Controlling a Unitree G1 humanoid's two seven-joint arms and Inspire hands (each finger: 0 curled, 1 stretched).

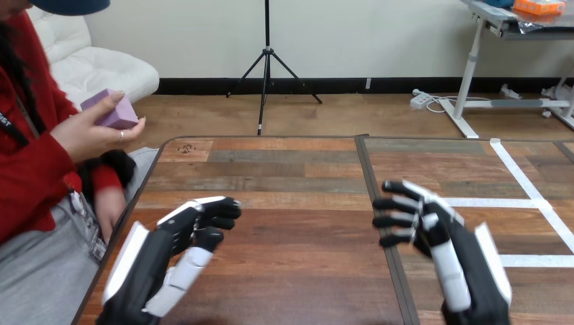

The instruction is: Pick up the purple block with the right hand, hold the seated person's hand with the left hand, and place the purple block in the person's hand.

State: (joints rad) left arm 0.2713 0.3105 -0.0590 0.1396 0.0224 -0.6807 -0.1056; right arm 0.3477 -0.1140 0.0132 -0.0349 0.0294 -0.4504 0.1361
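The purple block (110, 111) lies in the person's raised hand (89, 137) at the left side, off the table's (291, 172) edge and above its far left corner, with the person's fingers and thumb closed round it. The robot's left hand (177, 245) is over the near left part of the table, fingers loosely bent and holding nothing. The right hand (443, 247) is over the near right part, fingers also relaxed and empty, well apart from the block
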